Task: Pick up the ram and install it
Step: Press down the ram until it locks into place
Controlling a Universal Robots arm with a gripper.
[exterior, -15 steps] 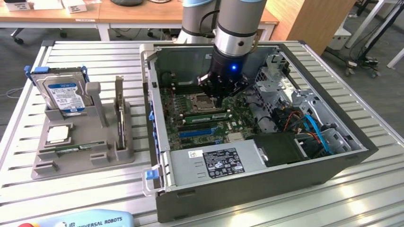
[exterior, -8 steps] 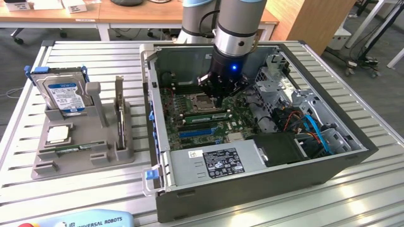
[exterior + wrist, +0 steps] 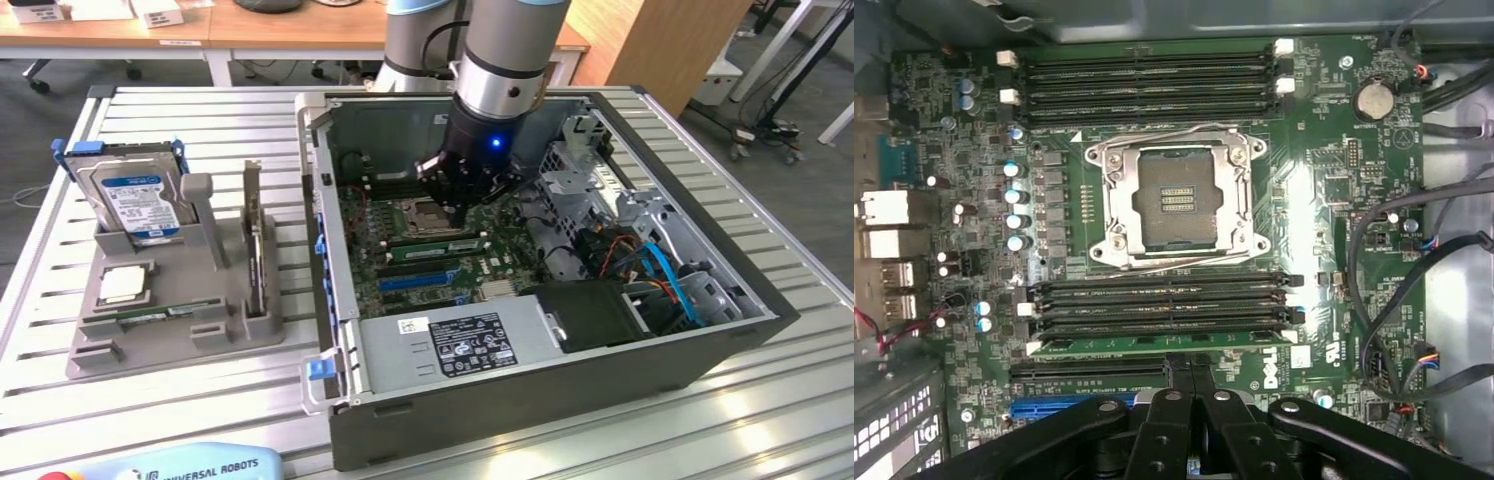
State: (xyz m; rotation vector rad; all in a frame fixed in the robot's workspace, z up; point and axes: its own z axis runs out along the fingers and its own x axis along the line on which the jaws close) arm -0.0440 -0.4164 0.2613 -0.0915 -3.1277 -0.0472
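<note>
Claw (image 3: 454, 222): hung low inside the open computer case (image 3: 694, 350), pinched tight shut. Sat right above the ram (image 3: 1154, 346), a thin green stick lying in a slot on the near side of the empty chip socket (image 3: 1176, 195); could not tell if touching. Read "DELL" (image 3: 1271, 372) in white on the green board, close to the claw. Read "UNIVERSAL ROBOTS" on the blue box (image 3: 200, 467) at the table's near edge. Stood well apart at the exterior view's left, in a grey holder (image 3: 200, 335): silver hard drive (image 3: 131, 195) with blue label.

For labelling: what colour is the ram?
Green, best seen in the wrist view: the ram lies by the gripper.
</note>
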